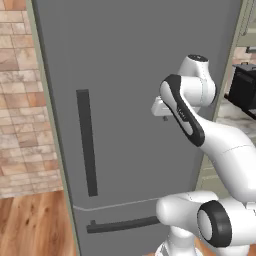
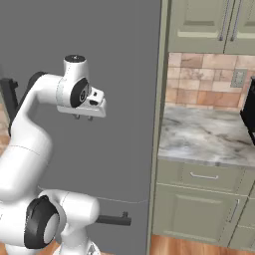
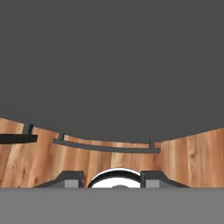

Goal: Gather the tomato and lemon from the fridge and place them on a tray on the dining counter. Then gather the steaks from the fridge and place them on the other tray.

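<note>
The tall grey fridge [image 1: 130, 65] [image 2: 124, 74] [image 3: 109, 65] stands right in front of me with its door and drawer closed. Its vertical dark bar handle [image 1: 86, 142] is on the left, and the drawer's bar handle [image 1: 122, 225] [image 2: 112, 219] [image 3: 105, 148] runs below it. My gripper [image 1: 165, 118] [image 2: 83, 118] [image 3: 111, 177] hangs in front of the door at mid height and points down at the floor. It is open, with nothing between its fingers. The tomato, lemon and steaks are hidden. The trays and the dining counter are out of view.
A brick wall [image 1: 20, 100] and wooden floor [image 1: 35, 225] lie left of the fridge. To its right are sage-green cabinets [image 2: 199, 209] with a marbled counter top [image 2: 209, 134], upper cabinets [image 2: 199, 25] and a dark appliance [image 1: 245, 87] [image 2: 249, 107].
</note>
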